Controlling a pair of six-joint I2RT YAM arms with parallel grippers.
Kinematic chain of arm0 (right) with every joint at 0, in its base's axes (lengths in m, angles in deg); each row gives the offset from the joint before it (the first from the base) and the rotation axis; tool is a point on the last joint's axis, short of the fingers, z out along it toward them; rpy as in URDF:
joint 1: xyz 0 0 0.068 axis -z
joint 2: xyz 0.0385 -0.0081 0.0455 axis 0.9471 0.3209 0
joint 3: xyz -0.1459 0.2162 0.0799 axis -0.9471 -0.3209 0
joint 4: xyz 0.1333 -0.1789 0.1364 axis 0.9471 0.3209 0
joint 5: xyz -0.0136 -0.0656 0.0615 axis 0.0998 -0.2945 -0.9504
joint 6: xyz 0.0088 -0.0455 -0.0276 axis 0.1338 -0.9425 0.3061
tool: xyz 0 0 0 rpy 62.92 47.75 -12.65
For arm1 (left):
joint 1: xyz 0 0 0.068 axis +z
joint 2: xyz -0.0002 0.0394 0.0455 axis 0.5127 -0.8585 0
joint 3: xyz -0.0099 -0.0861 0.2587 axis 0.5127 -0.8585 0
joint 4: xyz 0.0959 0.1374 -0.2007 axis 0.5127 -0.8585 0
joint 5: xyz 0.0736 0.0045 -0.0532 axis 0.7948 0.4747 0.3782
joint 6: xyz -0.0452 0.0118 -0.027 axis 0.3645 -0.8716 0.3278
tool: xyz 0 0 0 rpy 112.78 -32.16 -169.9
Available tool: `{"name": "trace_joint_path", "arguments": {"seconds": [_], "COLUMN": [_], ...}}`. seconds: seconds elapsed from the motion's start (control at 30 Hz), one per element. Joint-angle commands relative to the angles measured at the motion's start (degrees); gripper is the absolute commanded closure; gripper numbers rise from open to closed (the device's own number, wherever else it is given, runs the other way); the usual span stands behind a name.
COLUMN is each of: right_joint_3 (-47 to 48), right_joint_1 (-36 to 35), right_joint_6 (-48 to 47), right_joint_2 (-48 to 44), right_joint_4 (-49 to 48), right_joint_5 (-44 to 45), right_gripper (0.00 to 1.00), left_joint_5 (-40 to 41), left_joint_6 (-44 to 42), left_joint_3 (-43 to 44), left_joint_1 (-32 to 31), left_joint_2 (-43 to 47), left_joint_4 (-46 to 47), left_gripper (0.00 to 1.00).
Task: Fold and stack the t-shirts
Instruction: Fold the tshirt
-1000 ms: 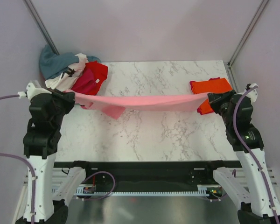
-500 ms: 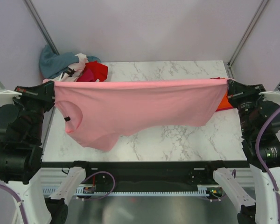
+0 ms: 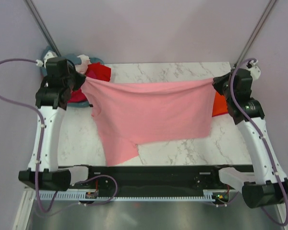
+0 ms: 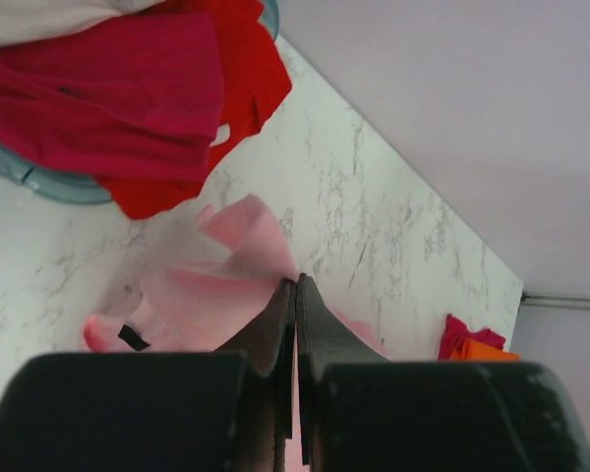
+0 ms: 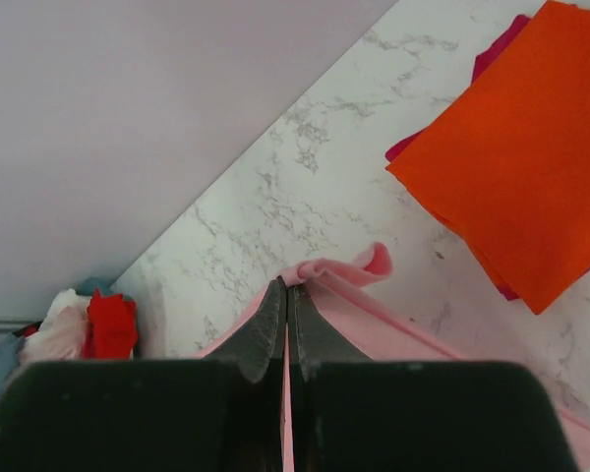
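Left end effector (image 3: pixel 82 81) and right end effector (image 3: pixel 215 84) each have their fingers pressed together on a corner of the pink shirt (image 3: pixel 149 112). Both wrist views show cloth pinched at the closed tips. The shirt is stretched between them over the desk (image 3: pixel 173 72), filling the centre of the top view. Its held edge sags slightly across the upper middle, and the rest drapes toward the lower frame. Whether the lower part rests on the desk cannot be told.

Orientation: the long axis runs left to right in the frame. The neck end is judged to lie at the left, where a black label (image 4: pixel 133 337) and a hanging sleeve (image 3: pixel 117 151) show.

Hazards:
- A thin pinch may slip under tension, dropping one corner and bunching the cloth.
- The right edge lies over the folded orange shirt (image 3: pixel 220 103), so dragging could disturb it.
- The left corner hangs near the pile of shirts (image 3: pixel 93 72) and could snag on it.
- The sleeve lies near the desk's lower edge and could fall over it, spoiling a flat lay.
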Motion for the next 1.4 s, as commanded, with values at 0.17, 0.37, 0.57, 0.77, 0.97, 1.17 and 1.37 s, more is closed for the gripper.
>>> {"name": "trace_joint_path", "arguments": {"seconds": [0.17, 0.37, 0.57, 0.77, 0.97, 1.17, 1.37], "right_joint_3": [22.66, 22.59, 6.79, -9.74, -21.17, -31.37, -40.07], "right_joint_1": [7.35, 10.34, 10.78, 11.13, 11.40, 11.40, 11.40], "right_joint_6": [2.25, 4.46, 5.34, 3.58, -0.29, -1.96, -2.48], "right_joint_2": [14.58, 18.28, 17.85, 18.64, 19.69, 14.87, 7.40], "right_joint_4": [-5.21, -7.76, -13.73, -18.83, -20.95, -21.47, -19.37], "right_joint_5": [-13.10, -18.55, -22.51, -23.83, -24.36, -23.31, -22.25], "right_gripper": [1.00, 1.00, 1.00, 1.00, 1.00, 1.00, 1.00], "left_joint_5": [-11.69, -16.55, -17.87, -17.25, -17.86, -17.43, -14.00], "left_joint_6": [2.33, 2.43, -1.44, -1.54, -1.27, -1.89, 1.80], "left_joint_3": [30.76, 36.85, 15.78, -13.48, -32.66, -43.39, -50.51], "left_joint_1": [4.81, 6.56, 6.65, 6.92, 7.01, 7.01, 6.92], "left_joint_2": [-17.79, -23.16, -18.07, -7.79, -0.58, 5.04, 11.11], "left_joint_4": [5.88, 6.67, 13.78, 24.84, 28.82, 29.08, 23.99], "left_gripper": [0.98, 0.98, 0.98, 0.98, 0.98, 0.98, 0.98]}}
